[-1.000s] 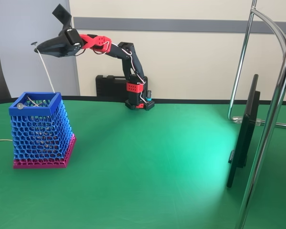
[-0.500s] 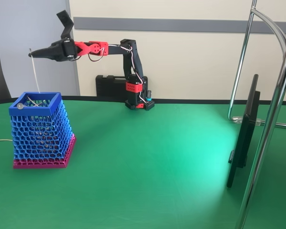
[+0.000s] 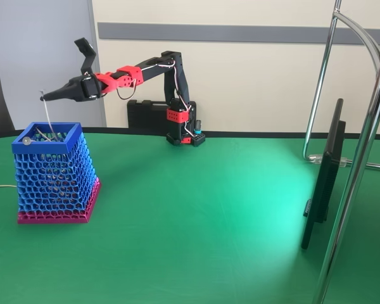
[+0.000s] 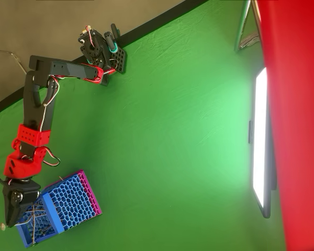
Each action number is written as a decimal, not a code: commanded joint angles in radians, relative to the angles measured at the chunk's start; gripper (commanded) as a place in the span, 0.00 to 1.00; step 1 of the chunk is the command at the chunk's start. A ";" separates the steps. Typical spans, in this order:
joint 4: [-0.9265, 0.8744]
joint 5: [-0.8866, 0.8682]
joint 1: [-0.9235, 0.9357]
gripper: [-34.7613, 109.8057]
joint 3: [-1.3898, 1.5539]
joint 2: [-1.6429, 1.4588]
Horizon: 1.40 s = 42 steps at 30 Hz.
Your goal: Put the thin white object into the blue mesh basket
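The gripper (image 3: 45, 97) is clamped on the top end of the white strand (image 3: 48, 118), its pointed tip reaching out to the left in the fixed view, above the basket (image 3: 54, 174). The strand hangs almost straight down from the tip, and its lower end dips just inside the basket's blue rim near the back left corner. The black and red arm stretches from its base at the far edge of the green desk (image 3: 196, 215) and slopes gently down toward the basket. In the overhead view the gripper (image 4: 10, 217) sits over the far side of the basket (image 4: 68, 206), with its tip above the open mouth; the strand itself is thin but visible there. Inside the basket lie a few thin sticks, one with a round metal knob (image 3: 26, 140) resting against the rim. The basket stands upright on the desk, its pink band at the bottom, well apart from the arm's base.
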State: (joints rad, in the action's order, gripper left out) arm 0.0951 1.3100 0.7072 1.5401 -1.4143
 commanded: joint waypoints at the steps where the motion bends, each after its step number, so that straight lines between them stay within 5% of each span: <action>1: 0.043 0.018 0.005 0.33 0.034 -0.077; 30: 0.305 0.038 -0.104 0.35 0.578 -0.454; 42: 0.388 -0.077 -0.241 0.28 0.877 -0.675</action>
State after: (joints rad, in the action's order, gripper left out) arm 0.4633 1.2671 0.4939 2.3869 -2.0157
